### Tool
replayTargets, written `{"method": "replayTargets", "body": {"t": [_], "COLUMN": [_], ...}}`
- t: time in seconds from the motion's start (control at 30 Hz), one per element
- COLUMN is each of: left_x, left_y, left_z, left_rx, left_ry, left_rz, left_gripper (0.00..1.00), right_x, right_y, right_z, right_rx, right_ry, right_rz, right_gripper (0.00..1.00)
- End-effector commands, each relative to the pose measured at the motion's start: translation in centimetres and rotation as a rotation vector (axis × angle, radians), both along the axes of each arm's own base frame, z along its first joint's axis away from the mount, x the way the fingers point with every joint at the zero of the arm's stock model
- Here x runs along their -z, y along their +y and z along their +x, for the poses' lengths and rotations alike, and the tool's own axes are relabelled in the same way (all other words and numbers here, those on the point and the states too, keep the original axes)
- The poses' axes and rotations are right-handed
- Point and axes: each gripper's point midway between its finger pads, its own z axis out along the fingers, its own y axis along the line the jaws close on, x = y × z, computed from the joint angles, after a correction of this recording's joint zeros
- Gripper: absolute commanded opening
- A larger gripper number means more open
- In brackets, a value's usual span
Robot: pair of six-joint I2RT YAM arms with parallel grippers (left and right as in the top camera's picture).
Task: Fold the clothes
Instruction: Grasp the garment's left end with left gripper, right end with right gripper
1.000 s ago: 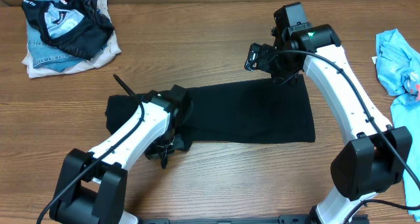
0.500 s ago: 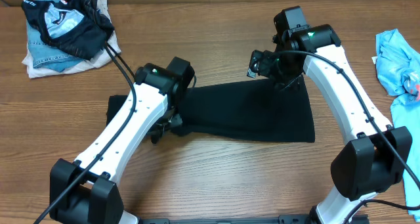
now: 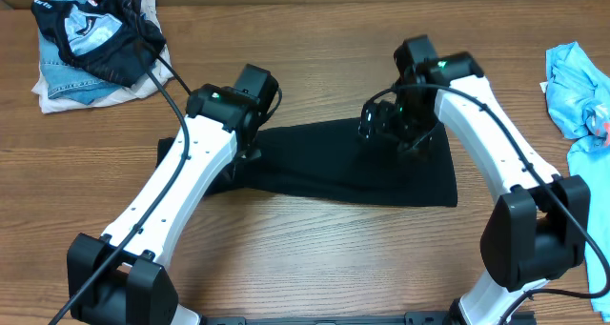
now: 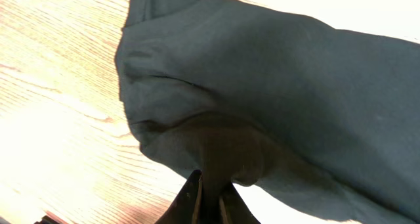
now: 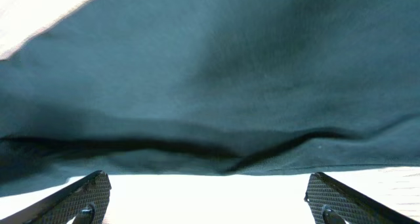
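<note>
Lying across the middle of the counter, the black T-shirt is gathered into a long band, its left end bunched and its right end flat and squared. The left hand has its fingers pressed together on a small ridge of the cloth near that bunched left end; in the left wrist view the fabric puckers up into the pinch and creases fan away from it. The right hand is spread wide and holds nothing, poised over the shirt's upper right edge.

The shirt looks light, thin and wholly limp. It probably drapes and stretches rather than holding any shape, so a pinch in mid-cloth likely drags only the top layer and leaves wrinkles. Better holds are likely the hems and corners, where the doubled seam gives something firmer to grip, taken with both hands well apart so the cloth hangs straight. It is not fragile and should not slip much on the wood.

A pile of clothes sits at the far left corner, and a light blue garment lies at the right edge.
</note>
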Motion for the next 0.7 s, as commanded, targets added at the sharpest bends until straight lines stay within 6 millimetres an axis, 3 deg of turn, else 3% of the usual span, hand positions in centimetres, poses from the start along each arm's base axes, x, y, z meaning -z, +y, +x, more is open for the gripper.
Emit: {"method": "replayTargets", "body": {"t": [0.0,0.2,0.43,0.53,0.67], "left_x": [-0.7,-0.5,-0.4,-0.4,-0.4], "left_y": [1.0,1.0,1.0,1.0,1.0], "left_z": [0.6,0.5,0.4,0.3,0.3], "left_rx": [-0.025,-0.025,-0.025,-0.025,-0.025], "left_ry": [-0.026,-0.018,-0.015,-0.011,-0.012], "left_rz": [0.024,0.021,0.023,0.024,0.024], "left_gripper": [0.09,0.08,0.08,0.08,0.09], "right_x": [2.2,5.0,5.1,5.3,5.6], "right_y": [0.2,-1.6,-4.3,-8.1,-9.0], "right_z": [-1.8,-3.2,-3.7,-4.6,-4.6], "right_rx": [0.045,0.170,0.265,0.360,0.404], "right_ry": [0.078,0.148,0.191,0.224,0.233], "right_rz": [0.009,-0.055,-0.126,-0.289,-0.285], "right_gripper": [1.00,1.00,1.00,1.00,1.00]}}
